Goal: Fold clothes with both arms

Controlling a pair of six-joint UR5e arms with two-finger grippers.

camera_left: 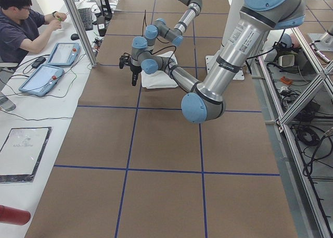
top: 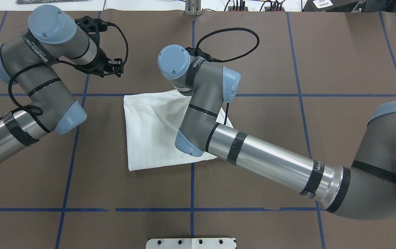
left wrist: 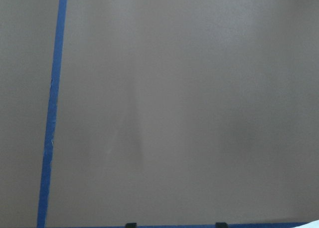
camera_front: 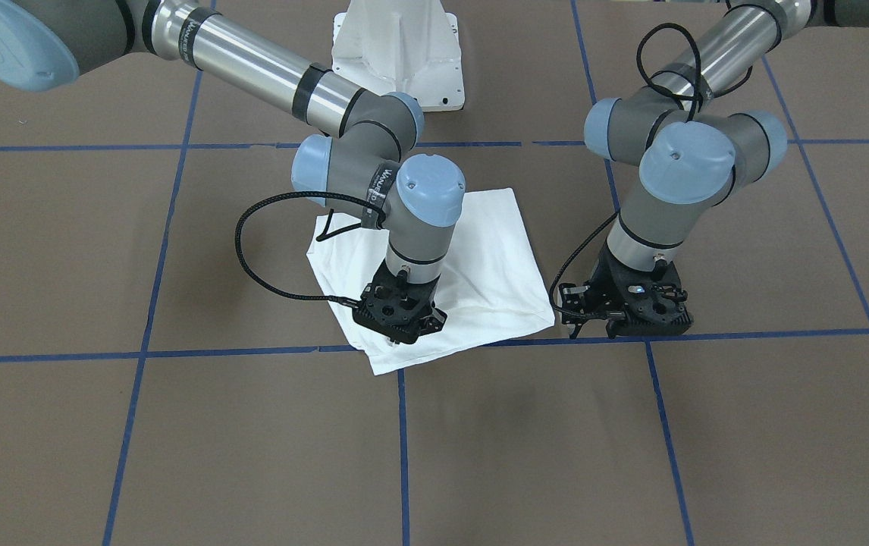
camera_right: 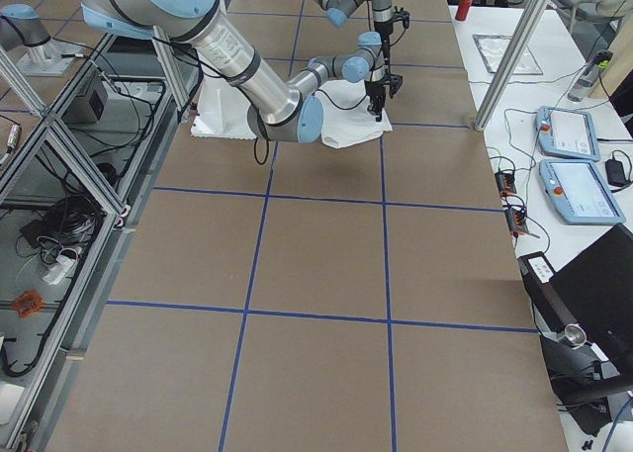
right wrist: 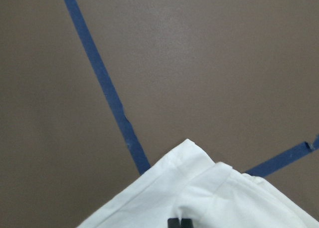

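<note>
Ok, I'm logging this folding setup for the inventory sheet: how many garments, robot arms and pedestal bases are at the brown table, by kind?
white cotton shirt: 1
silver-grey jointed robot arms: 2, left arm, right arm
white flared pedestal base: 1
Total: 4

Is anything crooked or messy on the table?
The white shirt lies crooked: its edges run at a slant to the blue tape lines, and its cloth is a bit wrinkled. Nothing looks spilled or broken.

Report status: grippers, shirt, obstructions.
Left gripper open over table, off the cloth. Right gripper shut at shirt corner. Shirt folded, lying flat. No obstruction visible.
</note>
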